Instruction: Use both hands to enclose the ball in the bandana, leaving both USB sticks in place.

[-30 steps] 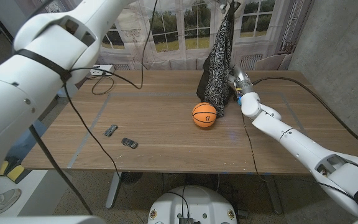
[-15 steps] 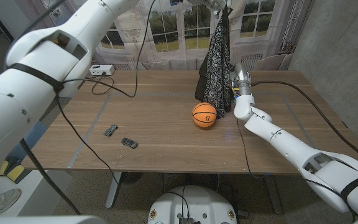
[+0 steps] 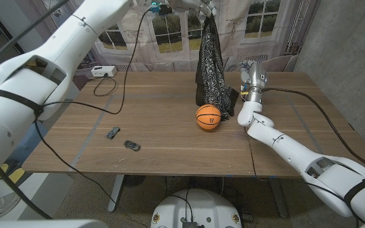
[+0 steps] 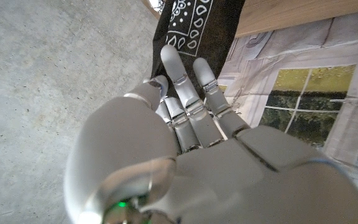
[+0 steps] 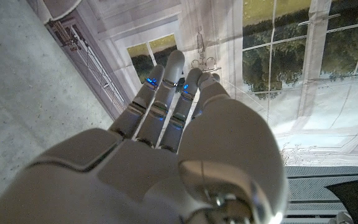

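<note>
A black bandana with white print hangs from my left hand, which grips its top corner high above the table's far side. The cloth's lower end reaches the table just behind the orange ball. In the left wrist view my left hand has its fingers stretched along the bandana. My right hand stands upright to the right of the cloth, apart from it, holding nothing. In the right wrist view the right hand has straight fingers. Two USB sticks lie at the front left.
A white box with cables sits at the table's back left, and black cables trail across the left side. Windows with curtains stand behind the table, and a grey wall is at the right.
My left hand has carried the hanging bandana to the left, so it now hangs behind the ball. The right hand has drawn away from the cloth's edge and risen slightly.
</note>
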